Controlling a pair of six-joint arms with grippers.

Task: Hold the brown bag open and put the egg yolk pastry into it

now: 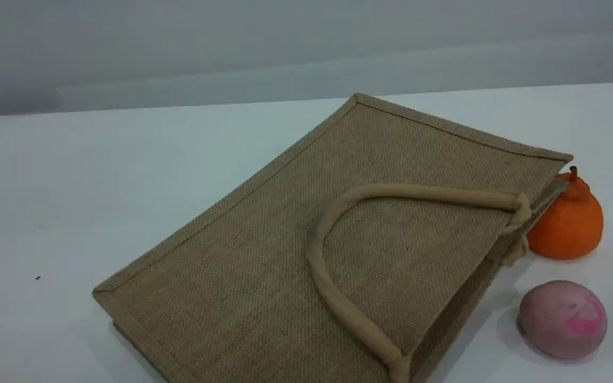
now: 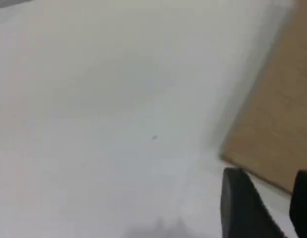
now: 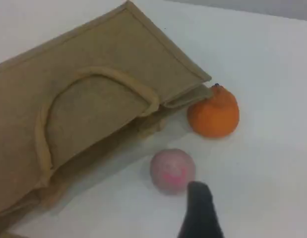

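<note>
One brown bag lying flat, one orange fruit, one pink ball

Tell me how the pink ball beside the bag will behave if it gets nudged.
The pink ball looks rounded with a somewhat flattened underside, so it would probably wobble or roll a short way. Open white table lies on its right, so nothing there would stop it. Towards the brown bag it would likely halt against the bag's side.
</note>
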